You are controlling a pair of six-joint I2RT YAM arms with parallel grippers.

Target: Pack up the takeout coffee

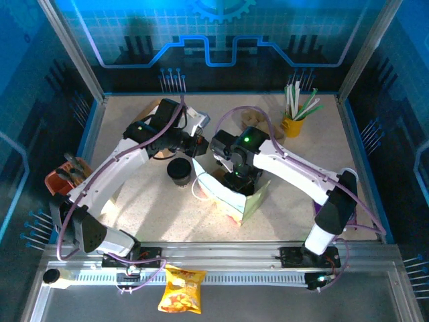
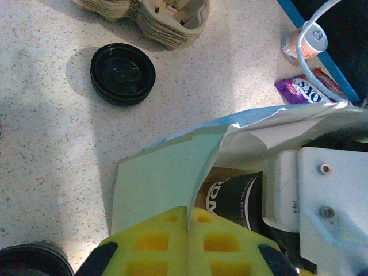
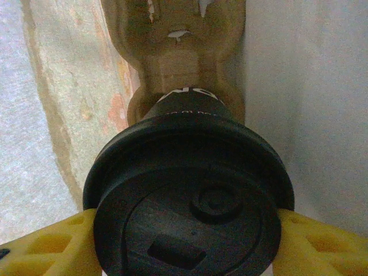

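takeout coffee (image 3: 190, 195) hangs inside the paper bag (image 1: 251, 201), its black lid clamped between the yellow fingers of the right gripper (image 3: 184, 241), with a cardboard cup carrier (image 3: 172, 34) beneath it in the bag. the left gripper (image 2: 188, 247) has its pads pressed together on the bag's pale rim panel. a stack of black lids (image 2: 123, 73) lies on the table well outside the bag.

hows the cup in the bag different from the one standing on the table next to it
Place: the cup in the bag sits down inside the paper bag; the cup on the table stands outside, left of the bag.
Grip: the cup in the bag is clamped by the right gripper; the cup on the table is untouched.
Both have round black lids.
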